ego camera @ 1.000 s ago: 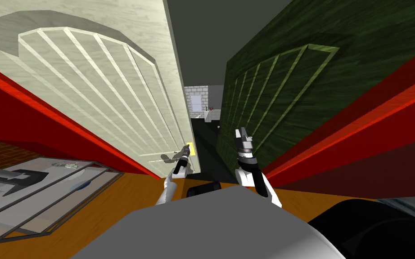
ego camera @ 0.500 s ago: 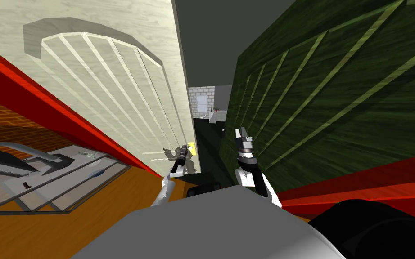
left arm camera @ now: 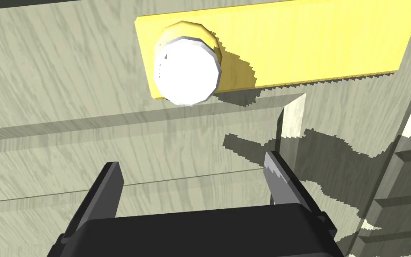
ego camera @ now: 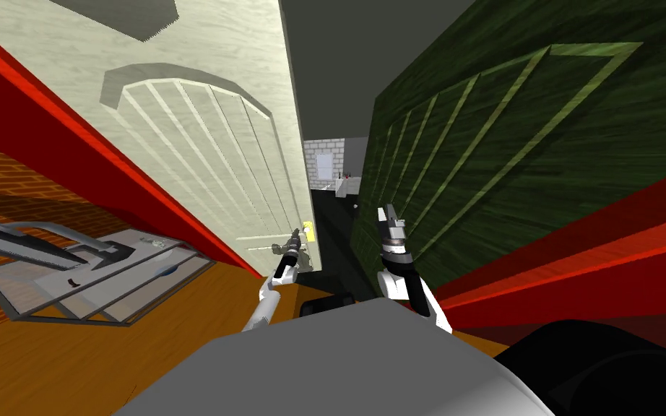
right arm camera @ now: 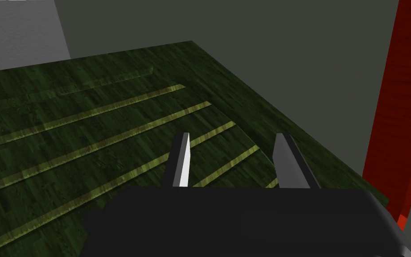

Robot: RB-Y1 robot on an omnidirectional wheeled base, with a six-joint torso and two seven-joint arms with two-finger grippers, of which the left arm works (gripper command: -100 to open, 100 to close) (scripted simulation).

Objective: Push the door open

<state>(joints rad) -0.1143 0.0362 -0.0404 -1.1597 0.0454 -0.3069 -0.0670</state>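
Door, pale and wood-grained with an arched, ribbed panel, fills the left of the head view and slants away towards a narrow gap. A dark green door of the same pattern stands opposite on the right. Red frame runs along the outer edge of each, and an orange wood floor lies below. Through the gap a far brick wall and something white can be seen, so the pale door looks already partly swung. I judge the push as begun but not finished, since the gap looks too narrow for the robot's body to pass. On the pale door near its free edge sits a yellow plate with a white knob at one end. The left tool is released, with its fingers spread and nothing between them. It points at the door face just beside the knob, and its shadow falls on the wood at the fingertips. It is very near the panel, but I cannot tell whether it is touching. The right tool is also released and empty, held up alongside the green door and apart from it. What is left, as I read it, is to press the pale door further round until the opening is wide.
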